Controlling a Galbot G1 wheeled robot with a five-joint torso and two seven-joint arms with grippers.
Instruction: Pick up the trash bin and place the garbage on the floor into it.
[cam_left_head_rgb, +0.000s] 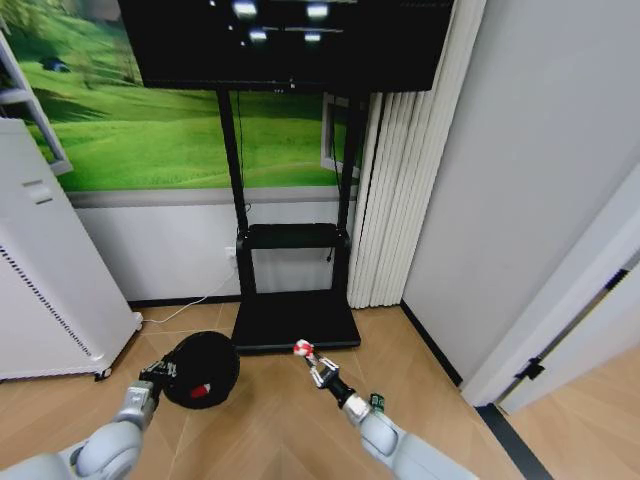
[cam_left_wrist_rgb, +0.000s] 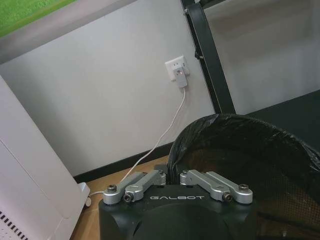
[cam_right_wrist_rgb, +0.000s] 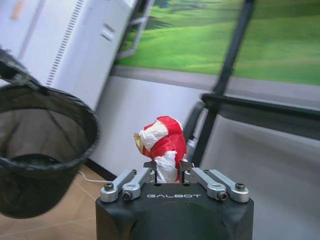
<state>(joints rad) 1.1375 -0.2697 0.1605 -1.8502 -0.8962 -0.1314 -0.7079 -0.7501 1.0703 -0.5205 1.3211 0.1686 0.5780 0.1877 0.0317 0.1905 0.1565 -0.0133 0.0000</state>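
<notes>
My left gripper (cam_left_head_rgb: 163, 371) is shut on the rim of the trash bin (cam_left_head_rgb: 205, 365), a small black round basket with a black liner, held off the floor and tipped toward me. In the left wrist view the fingers (cam_left_wrist_rgb: 150, 179) pinch the liner's edge, with the bin (cam_left_wrist_rgb: 240, 150) beyond them. A red piece of garbage (cam_left_head_rgb: 201, 390) lies inside the bin. My right gripper (cam_left_head_rgb: 316, 367) is shut on a crumpled red-and-white wrapper (cam_left_head_rgb: 302, 348), held up in the air to the right of the bin. The right wrist view shows that wrapper (cam_right_wrist_rgb: 161, 142) between the fingers, and the bin's open mouth (cam_right_wrist_rgb: 40, 150) beside it.
A white perforated appliance (cam_left_head_rgb: 50, 270) stands at the left. A black screen stand with a flat base (cam_left_head_rgb: 295, 320) sits against the wall straight ahead. A cable runs down from a wall socket (cam_left_wrist_rgb: 177, 70). White folded panels (cam_left_head_rgb: 395, 200) and a door frame (cam_left_head_rgb: 560, 310) close the right side.
</notes>
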